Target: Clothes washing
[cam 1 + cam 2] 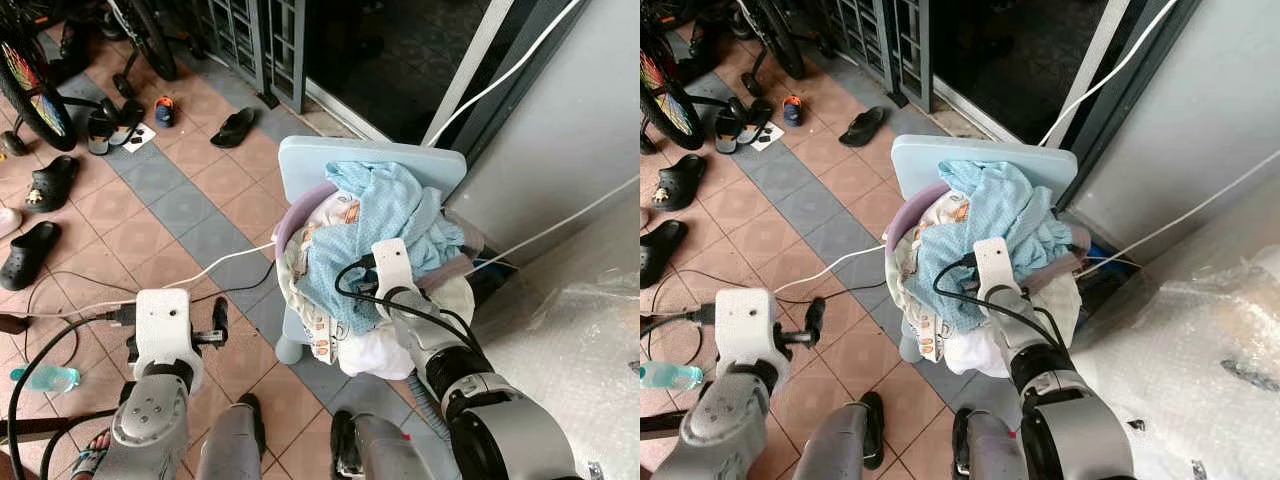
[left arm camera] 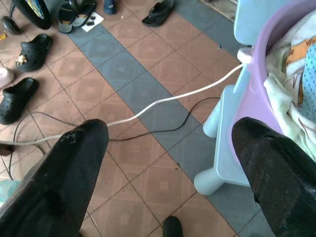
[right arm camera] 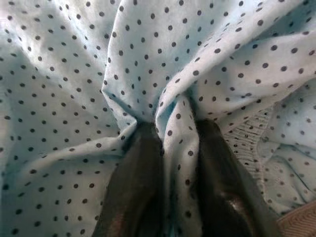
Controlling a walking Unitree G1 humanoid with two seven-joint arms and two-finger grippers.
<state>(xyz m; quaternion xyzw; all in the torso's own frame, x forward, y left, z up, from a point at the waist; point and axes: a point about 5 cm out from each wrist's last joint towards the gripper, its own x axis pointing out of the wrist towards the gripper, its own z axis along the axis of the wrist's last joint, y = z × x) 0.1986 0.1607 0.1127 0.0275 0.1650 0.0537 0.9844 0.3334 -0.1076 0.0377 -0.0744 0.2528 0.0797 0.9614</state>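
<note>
A fold of the dotted blue cloth is pinched by the right hand in the purple basin (on a pale stool), while the left hand is held spread above the floor.

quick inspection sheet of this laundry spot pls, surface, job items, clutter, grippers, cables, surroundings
surface: tiled floor
job's things: purple basin heaped with clothes on a pale blue stool; blue dotted cloth on top
clutter: sandals, plastic bottle
grippers: right gripper pinching the dotted cloth; left gripper open above the floor
cables: white cable and black cable across the tiles
surroundings: bicycle wheel, dark doorway
</note>
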